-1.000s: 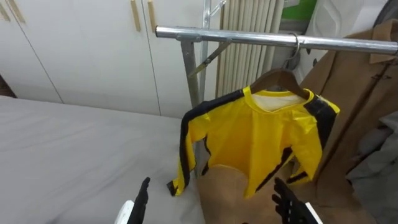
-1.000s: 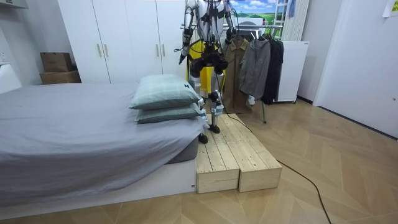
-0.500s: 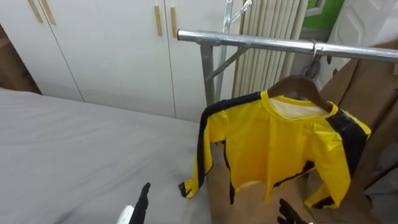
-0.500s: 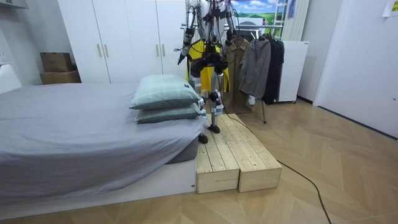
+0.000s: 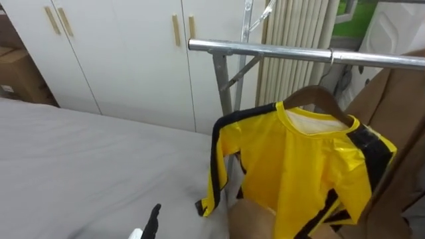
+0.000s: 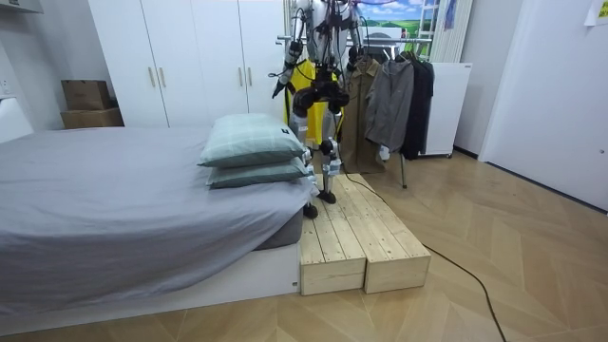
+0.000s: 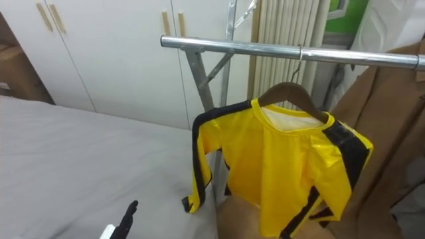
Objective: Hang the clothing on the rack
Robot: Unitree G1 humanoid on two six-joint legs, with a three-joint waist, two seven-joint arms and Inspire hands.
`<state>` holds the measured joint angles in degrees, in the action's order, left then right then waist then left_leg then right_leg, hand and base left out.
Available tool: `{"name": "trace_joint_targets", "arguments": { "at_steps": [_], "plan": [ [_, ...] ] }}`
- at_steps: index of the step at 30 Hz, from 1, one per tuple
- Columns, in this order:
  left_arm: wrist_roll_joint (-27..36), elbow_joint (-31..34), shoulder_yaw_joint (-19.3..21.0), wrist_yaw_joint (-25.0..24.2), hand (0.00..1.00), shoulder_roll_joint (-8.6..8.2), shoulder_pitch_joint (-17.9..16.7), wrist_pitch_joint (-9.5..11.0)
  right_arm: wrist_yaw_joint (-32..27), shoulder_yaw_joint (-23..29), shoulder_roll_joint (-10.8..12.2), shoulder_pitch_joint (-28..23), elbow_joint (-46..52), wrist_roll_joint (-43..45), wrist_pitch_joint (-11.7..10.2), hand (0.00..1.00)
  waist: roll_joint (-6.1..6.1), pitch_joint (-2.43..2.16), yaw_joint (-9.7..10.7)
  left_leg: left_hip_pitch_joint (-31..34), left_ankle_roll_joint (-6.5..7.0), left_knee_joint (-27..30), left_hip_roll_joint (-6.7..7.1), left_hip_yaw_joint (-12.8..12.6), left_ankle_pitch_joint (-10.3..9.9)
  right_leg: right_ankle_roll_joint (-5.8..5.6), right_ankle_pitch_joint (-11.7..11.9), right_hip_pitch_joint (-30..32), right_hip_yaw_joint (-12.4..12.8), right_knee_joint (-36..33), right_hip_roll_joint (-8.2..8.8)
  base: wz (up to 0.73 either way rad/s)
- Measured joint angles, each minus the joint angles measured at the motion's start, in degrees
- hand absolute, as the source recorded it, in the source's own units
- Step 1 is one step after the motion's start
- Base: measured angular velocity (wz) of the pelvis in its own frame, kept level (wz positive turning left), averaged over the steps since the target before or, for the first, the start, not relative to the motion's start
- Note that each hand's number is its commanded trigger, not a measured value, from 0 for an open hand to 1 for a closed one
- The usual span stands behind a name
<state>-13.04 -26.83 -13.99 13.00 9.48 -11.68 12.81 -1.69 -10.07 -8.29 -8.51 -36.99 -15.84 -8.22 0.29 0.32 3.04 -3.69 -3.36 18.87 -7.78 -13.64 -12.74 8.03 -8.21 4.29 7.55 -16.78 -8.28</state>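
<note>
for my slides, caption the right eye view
Yellow jacket on a wooden hanger hangs from the metal rail by the grey bed; left hand below.

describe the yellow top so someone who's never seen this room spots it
Beside the grey bed stands a silver metal clothes rail with a curved wooden hanger hooked over it. On that hanger is the shiny yellow long-sleeved top; black stripes along its shoulders and sleeves set it apart from the plain brown coat beside it.

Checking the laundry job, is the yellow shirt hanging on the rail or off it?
Hanging: the yellow shirt sits on a wooden hanger whose hook is over the metal rail.
</note>
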Motion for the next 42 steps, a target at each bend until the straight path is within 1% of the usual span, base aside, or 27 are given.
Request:
{"name": "trace_joint_targets", "arguments": {
  "at_steps": [2, 5, 7, 8, 10, 12, 13, 15, 16, 18, 20, 21, 22, 23, 24, 26, 27, 28, 29, 30, 31, 32, 33, 35, 37, 38, 42],
  "plan": [
    [0.01, 0.01, -0.03, -0.01, 0.0, 0.01, 0.02, 0.52, 0.12, -0.21, -0.07, 0.02, 0.33, 0.4, 0.0, 0.0, 0.03, -0.01, -0.23, 1.63, -0.04, 1.45, -0.28, 0.5, -0.02, 0.26, 0.15, 0.06, -0.13, -0.01, 0.05, 0.19],
    [-0.04, -0.03, -0.07, -0.03, 0.0, 0.02, -0.16, 0.68, 1.09, -1.13, -0.47, 0.55, 0.42, 1.95, -0.04, 0.0, 0.33, -0.17, -0.41, 2.12, -0.44, 0.78, -0.95, 1.12, 0.08, 0.65, 0.34, 0.94, -3.47, 0.0, 0.27, 0.34],
    [-0.15, -0.02, -0.29, -0.08, 0.0, 0.15, -0.2, 0.76, 1.76, -1.14, -0.42, 0.83, 0.42, 2.98, -0.62, 0.0, 0.24, -0.15, -0.42, 3.04, -0.97, 0.99, -1.48, -0.77, -0.11, 1.32, -0.11, 1.95, -9.67, 0.03, 1.06, 0.5],
    [-0.01, -0.03, -0.4, -0.19, 0.0, 0.3, -0.33, 0.76, 1.88, -1.33, -0.5, 1.45, 0.41, 2.91, -0.64, 0.0, 0.13, -0.19, -0.77, 4.19, -1.3, 1.61, -1.77, -2.18, -0.32, 1.97, -0.81, 2.42, -14.79, 0.11, 2.27, 0.54],
    [0.11, -0.06, -0.76, -0.92, 0.0, 0.24, 0.1, 0.75, 1.81, -1.88, -0.96, 3.26, -1.56, 2.85, -1.18, 0.0, 0.46, 0.19, -0.13, 6.96, -1.38, 4.08, -2.91, -3.95, -0.36, 2.33, -1.21, 2.79, -18.74, 0.14, 3.33, 0.87],
    [0.06, -0.03, -1.89, -1.57, 0.0, 0.19, 0.85, 0.96, 1.89, -1.99, -1.28, 4.05, -4.99, 1.76, -1.25, 0.0, 0.28, 0.44, -0.22, 9.41, -1.09, 8.58, -4.88, -8.43, -0.54, 2.48, -2.58, 2.69, -24.59, -0.08, 4.66, 1.27],
    [0.06, -0.03, -2.0, -1.98, 0.0, 0.18, 0.82, 0.98, 1.92, -2.01, -1.22, 4.13, -5.93, 1.31, -1.24, 0.0, 0.17, 0.52, -0.25, 10.02, -0.77, 10.92, -5.69, -9.87, -0.75, 2.22, -3.06, 2.53, -25.94, -0.1, 4.94, 1.35],
    [0.04, 0.14, -2.1, -3.88, 0.0, 0.14, 1.09, 0.96, 2.07, -1.83, -1.1, 4.37, -9.53, -1.26, -1.46, 0.0, -0.04, 0.35, 0.16, 10.96, 0.45, 19.46, -8.79, -13.94, -1.73, 1.94, -3.9, 2.21, -31.86, -0.16, 6.19, 1.39],
    [0.03, 0.3, -2.1, -4.14, 0.0, 0.13, 1.29, 0.96, 2.11, -1.82, -1.1, 4.65, -10.8, -1.98, -1.61, 0.0, -0.07, 0.33, 0.31, 10.91, 0.44, 20.98, -9.26, -14.33, -1.83, 2.0, -3.88, 1.98, -33.37, -0.18, 6.51, 1.5],
    [0.02, 0.43, -2.63, -4.67, 0.0, 0.19, 2.51, 0.98, 2.29, -1.81, -1.13, 4.99, -16.46, -3.05, -1.74, 0.0, -0.3, 0.53, 0.9, 8.72, 0.42, 22.9, -9.54, -14.8, -1.85, 2.35, -4.05, 1.39, -40.21, -0.39, 8.38, 1.6],
    [0.03, 0.46, -3.36, -4.67, 0.0, 0.14, 2.85, 1.07, 2.48, -1.8, -1.17, 5.0, -19.25, -4.44, -1.74, 0.0, -0.76, 0.84, 1.28, 5.82, 0.65, 21.13, -9.35, -16.62, -2.98, 1.01, -4.99, 1.4, -44.53, -1.04, 9.72, 1.49],
    [0.0, 0.67, -3.86, -4.68, 0.0, 0.1, 3.11, 1.09, 2.75, -1.61, -1.11, 5.01, -20.71, -5.44, -2.0, 0.0, -0.27, 0.52, 1.49, 4.56, 0.77, 18.45, -8.56, -17.48, -4.62, 0.2, -5.35, 1.94, -47.09, -1.31, 10.32, 1.37],
    [-0.01, 0.92, -4.12, -4.69, 0.0, 0.12, 3.29, 1.1, 2.77, -1.56, -1.07, 5.01, -21.27, -6.04, -2.02, 0.0, -0.34, 0.56, 1.43, 3.91, 1.01, 16.51, -8.04, -17.98, -5.67, -0.61, -5.21, 2.2, -48.2, -1.27, 10.38, 1.14],
    [-0.01, 1.14, -4.12, -4.68, 0.0, 0.13, 3.45, 1.58, 3.2, -1.52, -1.01, 5.45, -22.22, -6.6, -2.01, 0.0, 0.46, 0.11, 1.17, 3.03, 1.54, 11.34, -6.82, -19.12, -7.61, -4.05, -4.8, 3.23, -50.25, -1.45, 10.41, 0.83],
    [0.01, 1.15, -3.9, -4.64, 0.0, 0.22, 3.87, 1.82, 3.86, -1.56, -0.76, 6.7, -23.28, -6.87, -1.98, 0.0, 0.21, 0.1, 0.92, 3.09, -0.84, 7.11, -6.48, -20.17, -9.37, -6.64, -4.37, 5.32, -50.16, -3.74, 11.27, 0.66],
    [-0.02, 0.21, -4.13, -4.85, 0.0, 0.32, 4.01, 1.82, 4.83, -1.59, -0.92, 7.65, -24.33, -7.02, -1.83, 0.0, -0.41, 0.17, 0.4, 3.59, -0.71, 6.45, -6.47, -20.32, -9.34, -6.11, -2.75, 6.59, -48.29, -6.96, 13.42, 0.77],
    [-0.08, -0.2, -4.58, -5.06, 0.0, -0.43, 4.22, 1.84, 5.43, -1.38, -1.46, 7.48, -26.01, -8.37, -1.75, 0.0, -0.63, 0.23, 0.7, 3.06, -0.02, 6.39, -6.47, -20.96, -8.91, -4.49, -3.48, 6.64, -46.51, -9.59, 15.62, 1.22],
    [-0.05, -0.22, -4.77, -5.05, 0.0, -0.85, 4.4, 2.01, 5.6, -1.0, -1.7, 7.23, -26.97, -8.64, -1.7, 0.0, -0.95, 0.21, 0.84, 2.91, 0.09, 6.57, -6.41, -21.34, -8.75, -3.76, -4.49, 6.97, -45.84, -12.16, 17.3, 1.66],
    [0.04, -0.78, -5.19, -4.75, 0.0, -1.32, 5.02, 3.29, 5.49, -0.2, -2.03, 6.66, -28.15, -9.03, -1.3, 0.0, -2.22, 0.34, 0.87, 1.87, -0.27, 7.02, -6.26, -23.17, -8.25, -4.38, -6.58, 8.25, -42.38, -17.27, 21.17, 1.8],
    [0.06, -1.57, -5.58, -4.53, 0.0, -1.34, 5.56, 4.13, 5.35, 0.29, -2.45, 6.09, -28.2, -9.17, -0.71, 0.0, -4.14, 0.1, 0.41, 1.59, -0.8, 7.71, -5.1, -23.56, -7.91, -5.43, -8.78, 8.73, -38.69, -17.9, 22.09, 1.57],
    [0.05, -1.69, -5.66, -4.5, 0.0, -1.62, 5.65, 4.12, 5.34, 0.46, -3.05, 6.35, -28.17, -9.17, -0.58, 0.0, -3.41, 0.06, -0.32, 1.98, -0.91, 7.77, -4.71, -23.47, -7.82, -5.19, -8.6, 8.72, -38.65, -17.22, 21.93, 0.66],
    [0.05, -1.67, -5.29, -4.49, 0.0, -1.68, 5.33, 4.16, 4.88, 0.71, -3.99, 8.0, -28.28, -8.76, -0.59, 0.0, -1.28, 0.13, -2.82, 3.09, -0.66, 7.12, -4.17, -22.3, -7.71, -6.54, -7.22, 8.17, -38.63, -14.95, 20.76, -0.09],
    [0.07, -2.03, -4.19, -4.51, 0.0, -1.12, 5.08, 4.15, 4.69, 0.66, -3.18, 9.77, -28.52, -8.3, -0.64, 0.0, -0.81, 0.22, -3.46, 3.67, 0.44, 5.66, -2.85, -20.05, -7.05, -6.05, -5.7, 7.72, -38.75, -12.76, 20.09, -0.19],
    [0.02, -3.48, -2.25, -4.45, 0.0, -0.64, 5.15, 4.14, 5.5, 0.65, -1.56, 10.84, -28.56, -7.69, -0.97, 0.0, -1.44, 0.08, -3.13, 4.12, 1.39, 3.82, -1.98, -17.42, -6.25, -6.63, -4.26, 6.31, -39.95, -10.22, 19.66, 0.2],
    [0.02, -3.64, -1.3, -4.42, 0.0, -0.49, 5.19, 4.14, 5.74, 0.64, -1.01, 10.87, -28.37, -6.41, -1.09, 0.0, -1.64, 0.16, -3.11, 4.69, 1.77, 3.49, -2.55, -16.37, -4.38, -7.0, -2.73, 5.01, -41.03, -7.66, 18.63, 0.31],
    [0.02, -3.65, -1.36, -4.45, 0.0, -0.51, 5.13, 4.14, 5.73, 0.63, -0.66, 10.85, -28.38, -6.22, -1.08, 0.0, -1.7, 0.04, -3.18, 4.94, 1.85, 3.51, -2.52, -15.99, -4.41, -7.21, -1.92, 4.49, -41.49, -6.56, 18.46, 0.21],
    [-0.02, -3.62, -2.4, -4.47, 0.0, 0.28, 5.07, 4.13, 5.61, -0.03, 0.34, 10.71, -28.47, -6.04, -1.09, 0.0, -3.34, 0.47, -2.37, 5.75, 3.04, 3.85, -1.56, -13.21, -4.85, -6.65, -0.01, 3.19, -41.72, -5.58, 18.75, 0.3]
  ]
}}
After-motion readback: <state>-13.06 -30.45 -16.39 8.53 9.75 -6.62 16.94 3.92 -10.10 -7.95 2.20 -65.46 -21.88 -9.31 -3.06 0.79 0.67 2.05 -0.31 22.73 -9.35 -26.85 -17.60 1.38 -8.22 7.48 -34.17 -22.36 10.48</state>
